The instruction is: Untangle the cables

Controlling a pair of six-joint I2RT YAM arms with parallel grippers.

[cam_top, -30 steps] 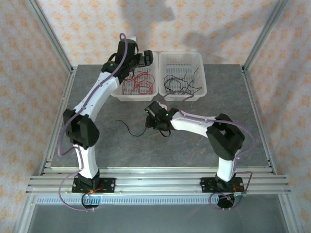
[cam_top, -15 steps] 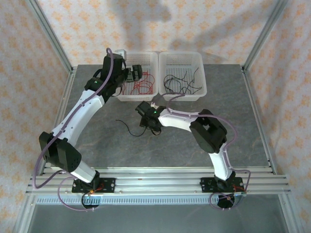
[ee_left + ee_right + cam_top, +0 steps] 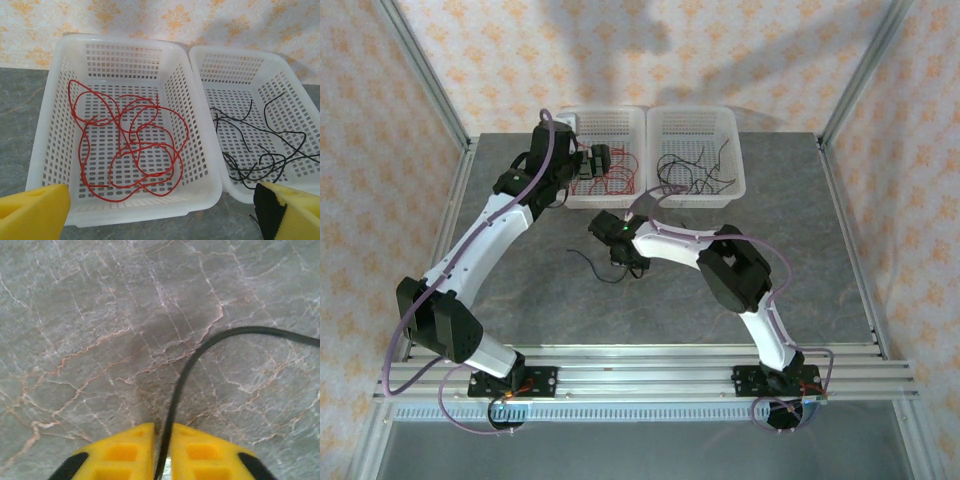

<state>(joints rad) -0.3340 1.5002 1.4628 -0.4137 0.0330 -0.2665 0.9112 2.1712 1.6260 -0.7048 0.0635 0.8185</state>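
We count two white baskets side by side at the 12 o'clock edge of the surface (image 3: 520, 300): a left basket (image 3: 50, 125) and a right basket (image 3: 235, 60). The left one holds a tangle of red cables (image 3: 130, 145); we cannot tell how many strands. The right one holds black cables (image 3: 260, 160), overlapping too much for us to count. One loose cable (image 3: 200, 347), black, lies on the surface near the centre, toward 9 o'clock, apart from both baskets.

There are two arms. The left jaws hang above the near rim of the left basket, spread wide, their yellow pads (image 3: 32, 210) touching nothing. The right jaws are down at the surface, pressed together on the loose cable, which runs out from between the pads (image 3: 120, 452) and curves toward 3 o'clock in the wrist view.
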